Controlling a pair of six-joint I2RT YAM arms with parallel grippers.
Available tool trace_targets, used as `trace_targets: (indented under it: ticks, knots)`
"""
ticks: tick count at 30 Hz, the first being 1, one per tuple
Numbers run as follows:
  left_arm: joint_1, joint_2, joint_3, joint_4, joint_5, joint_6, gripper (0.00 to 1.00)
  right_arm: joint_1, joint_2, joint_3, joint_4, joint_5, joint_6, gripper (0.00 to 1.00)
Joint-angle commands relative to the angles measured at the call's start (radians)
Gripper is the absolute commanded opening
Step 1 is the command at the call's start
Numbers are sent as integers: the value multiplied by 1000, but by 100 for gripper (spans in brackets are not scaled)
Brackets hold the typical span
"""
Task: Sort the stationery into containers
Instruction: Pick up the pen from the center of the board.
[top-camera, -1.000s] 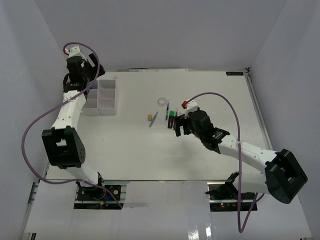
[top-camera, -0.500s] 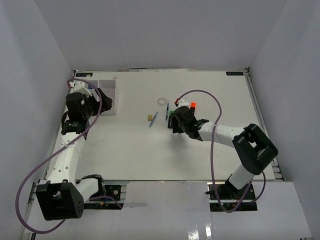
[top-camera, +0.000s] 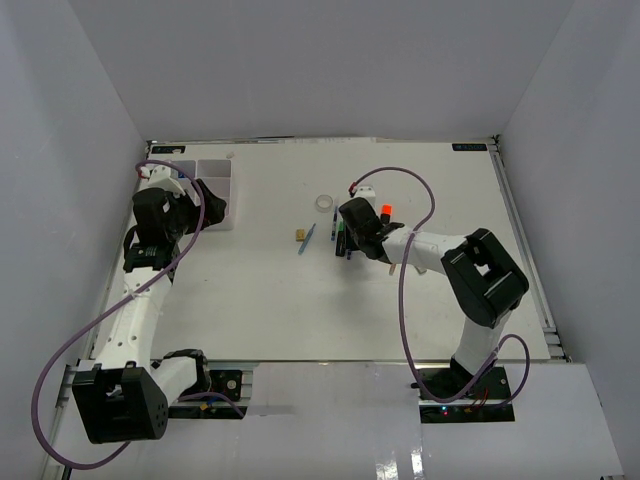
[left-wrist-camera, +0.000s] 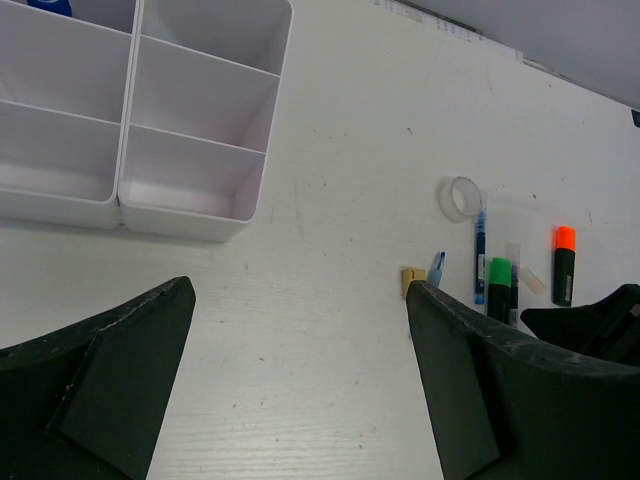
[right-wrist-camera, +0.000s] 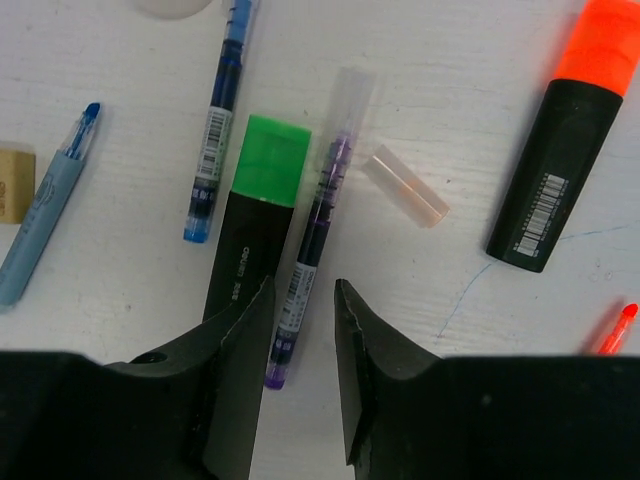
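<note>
The right gripper (right-wrist-camera: 302, 330) is low over the table (top-camera: 440, 190). Its jaws are narrowly apart on either side of the near end of a purple pen (right-wrist-camera: 315, 235). The pen lies against the left finger with a gap to the right one, so the jaws have not clamped it.

Just beside the pen on its left lies the green-capped highlighter (right-wrist-camera: 255, 235), parallel to it with its body running under the left finger. A short clear cap (right-wrist-camera: 405, 185) lies just right of the pen. Farther right is the orange-capped highlighter (right-wrist-camera: 555, 150), well apart from the cap.

Left of the green highlighter lies a dark blue pen (right-wrist-camera: 215, 120). Beyond that are a light blue pen (right-wrist-camera: 45, 215) and the brass clip (right-wrist-camera: 8, 185), which is at the frame's edge. The tape ring (left-wrist-camera: 462, 197) lies flat at the far end of this cluster, near the tip of the dark blue pen.

On the other side, the left gripper (left-wrist-camera: 300, 290) hovers above the table with its jaws wide apart and nothing between them. It is near the organiser tray (left-wrist-camera: 130, 130). The tray sits at the far left of the table, well apart from the loose stationery. The compartments in view are bare except for something blue (left-wrist-camera: 50, 5) in a far one, which the frame cuts off.
</note>
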Motion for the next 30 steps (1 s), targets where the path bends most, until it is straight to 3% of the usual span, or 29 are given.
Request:
trace_targets:
  ticks: [1, 14, 23, 30]
  knots:
    - [-3, -26, 2, 16, -4, -1, 98, -17, 26, 54, 5, 29, 32, 36]
    - [-3, -24, 0, 13, -12, -5, 98, -29, 129, 89, 5, 6, 75, 32]
    - [-3, -29, -1, 11, -20, -4, 98, -36, 146, 89, 5, 20, 98, 18]
    - [-3, -35, -1, 8, -5, -8, 98, -37, 115, 98, 5, 15, 101, 13]
